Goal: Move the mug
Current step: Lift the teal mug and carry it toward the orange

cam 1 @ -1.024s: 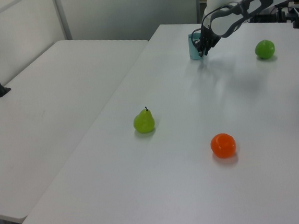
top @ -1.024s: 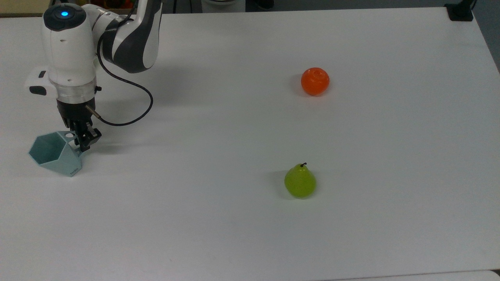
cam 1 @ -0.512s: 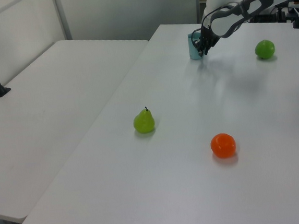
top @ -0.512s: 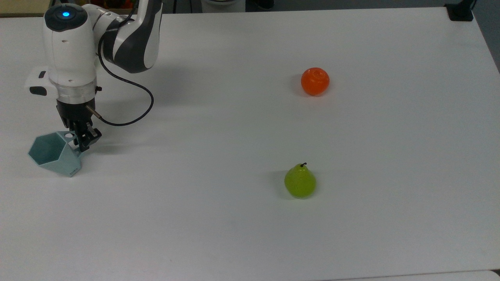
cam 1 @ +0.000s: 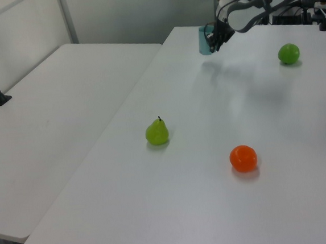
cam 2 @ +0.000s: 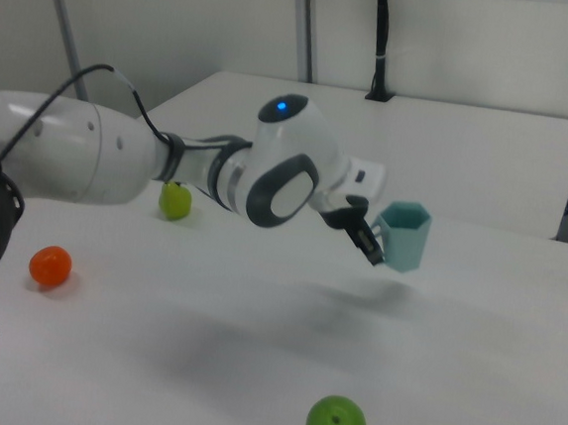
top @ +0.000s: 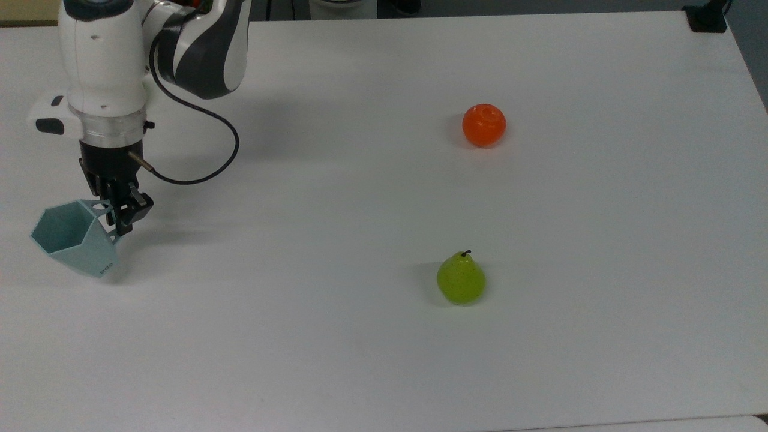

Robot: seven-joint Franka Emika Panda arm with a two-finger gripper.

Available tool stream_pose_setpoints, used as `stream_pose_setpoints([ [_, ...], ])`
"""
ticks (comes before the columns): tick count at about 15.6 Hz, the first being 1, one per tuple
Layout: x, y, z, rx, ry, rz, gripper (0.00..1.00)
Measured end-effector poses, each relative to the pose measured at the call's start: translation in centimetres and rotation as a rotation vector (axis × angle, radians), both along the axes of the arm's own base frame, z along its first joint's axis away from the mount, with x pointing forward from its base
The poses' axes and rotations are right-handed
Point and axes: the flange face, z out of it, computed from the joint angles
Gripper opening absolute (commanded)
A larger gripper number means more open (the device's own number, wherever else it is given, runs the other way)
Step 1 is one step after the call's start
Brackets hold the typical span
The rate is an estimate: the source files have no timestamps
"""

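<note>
So I've got the gripper clamped on the handle of the mug at its 2 o'clock side — cup hanging clear of the table, ready to carry.

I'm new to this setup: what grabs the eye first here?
The white arm's end effector grips a pale blue-green mug by its handle, lifted clear of the white table. An orange and a green pear lie apart toward the top view's right.
</note>
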Motion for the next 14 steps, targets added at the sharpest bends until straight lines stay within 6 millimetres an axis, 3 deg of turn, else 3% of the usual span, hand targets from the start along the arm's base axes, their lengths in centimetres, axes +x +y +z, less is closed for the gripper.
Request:
stream_pose_setpoints([
  [3, -0.1, 3.4, 5.2, 0.035, -0.020, 0.044, 0.00],
  [7, -2.0, 9.5, 12.8, 0.071, 0.031, 0.139, 0.00],
  [11, -5.9, 15.3, 18.6, 0.075, 0.107, 0.268, 0.00],
  [14, -9.8, 18.5, 20.9, 0.058, 0.191, 0.390, 0.00],
])
